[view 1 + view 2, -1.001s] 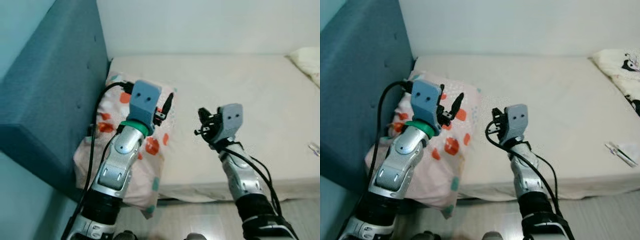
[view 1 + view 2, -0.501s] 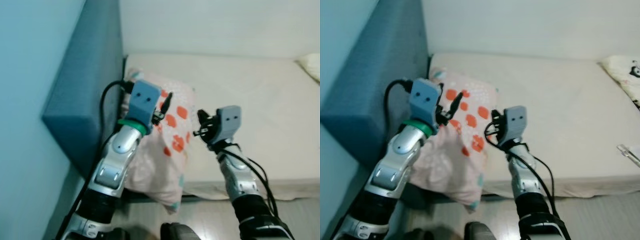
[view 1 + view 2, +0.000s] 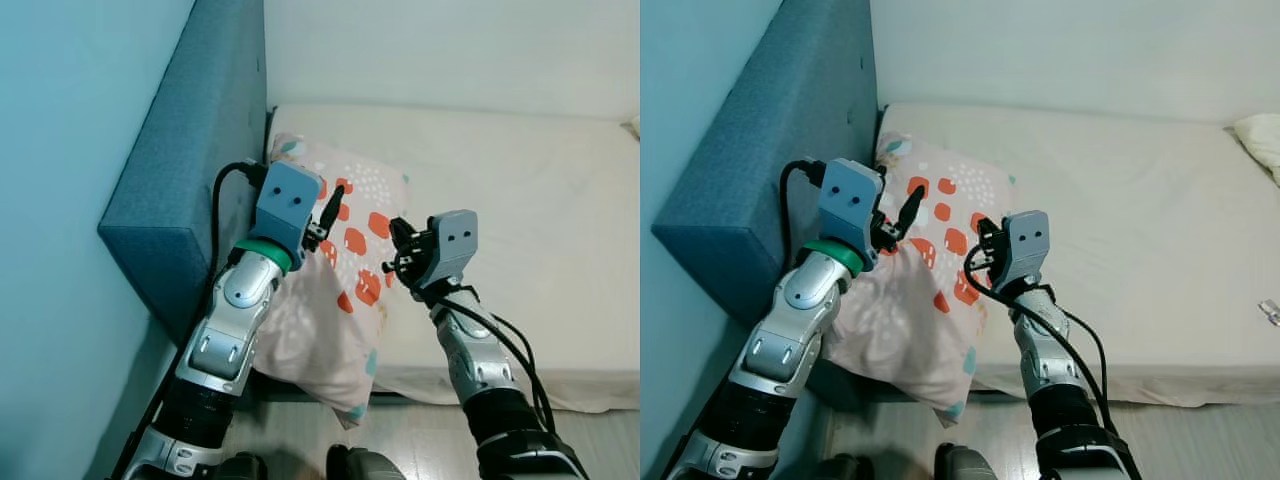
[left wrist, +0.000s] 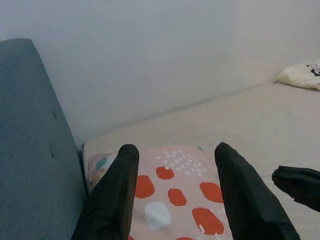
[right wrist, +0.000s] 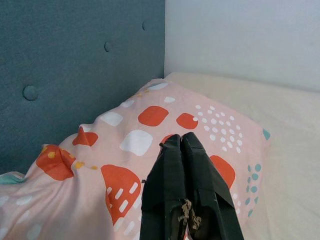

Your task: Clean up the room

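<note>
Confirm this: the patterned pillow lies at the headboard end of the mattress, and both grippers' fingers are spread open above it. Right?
Not quite. The left gripper is open over the patterned pillow, but the right wrist view shows the right gripper with fingers pressed together. The pillow does lie by the headboard.

Headboard (image 3: pixel 190 150) hems pillow (image 3: pixel 340 290); mattress (image 3: pixel 520 200) lies open.

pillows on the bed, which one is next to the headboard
The pink pillow with red patches, lying against the blue headboard below both grippers. The pale pillow sits at the bed's far right edge.

Teal padded headboard (image 3: pixel 190 130) left; white wall (image 3: pixel 450 50) behind.
</note>
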`<state>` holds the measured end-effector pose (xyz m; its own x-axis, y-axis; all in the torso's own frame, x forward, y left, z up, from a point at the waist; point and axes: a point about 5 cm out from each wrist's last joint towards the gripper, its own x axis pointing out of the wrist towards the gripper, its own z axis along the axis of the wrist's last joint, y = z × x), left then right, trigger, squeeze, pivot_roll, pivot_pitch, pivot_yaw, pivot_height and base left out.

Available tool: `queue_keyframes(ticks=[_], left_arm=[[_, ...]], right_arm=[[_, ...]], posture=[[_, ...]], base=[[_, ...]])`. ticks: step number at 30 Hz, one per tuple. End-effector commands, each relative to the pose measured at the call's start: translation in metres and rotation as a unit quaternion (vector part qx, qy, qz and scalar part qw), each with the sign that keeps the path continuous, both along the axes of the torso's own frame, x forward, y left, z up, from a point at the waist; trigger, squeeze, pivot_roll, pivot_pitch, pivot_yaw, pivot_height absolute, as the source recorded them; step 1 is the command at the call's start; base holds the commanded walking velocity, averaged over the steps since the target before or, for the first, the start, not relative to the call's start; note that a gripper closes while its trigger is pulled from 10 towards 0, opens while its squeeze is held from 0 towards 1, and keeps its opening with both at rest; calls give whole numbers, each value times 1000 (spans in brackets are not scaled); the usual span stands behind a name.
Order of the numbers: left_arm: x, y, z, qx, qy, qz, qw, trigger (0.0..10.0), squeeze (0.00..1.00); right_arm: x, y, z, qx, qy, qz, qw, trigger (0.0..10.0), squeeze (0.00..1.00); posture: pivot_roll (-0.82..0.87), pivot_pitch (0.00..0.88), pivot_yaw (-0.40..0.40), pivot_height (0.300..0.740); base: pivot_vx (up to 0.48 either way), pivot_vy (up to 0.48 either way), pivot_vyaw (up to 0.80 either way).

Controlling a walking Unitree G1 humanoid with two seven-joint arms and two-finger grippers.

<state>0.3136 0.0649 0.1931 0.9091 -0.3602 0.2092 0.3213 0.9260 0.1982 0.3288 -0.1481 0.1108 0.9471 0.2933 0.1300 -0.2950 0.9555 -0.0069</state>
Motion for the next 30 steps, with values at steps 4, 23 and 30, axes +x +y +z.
queue_keyframes(ticks=[4,23,30], left_arm=[[-1,0,-3,3,1,-1,1000,10000,0],[3,3,-8,11,17,14,1000,10000,0],[5,5,-8,16,17,25,999,10000,0]], right_arm=[[-3,-3,-6,4,10,-6,1000,10000,0],[-3,-2,-7,8,12,-6,1000,10000,0],[-4,2,-7,18,14,10,1000,10000,0]], posture=[[18,0,-16,740],[16,0,-12,740],[15,0,-10,740]], base=[[126,-354,0],[123,-175,0],[0,0,0]])
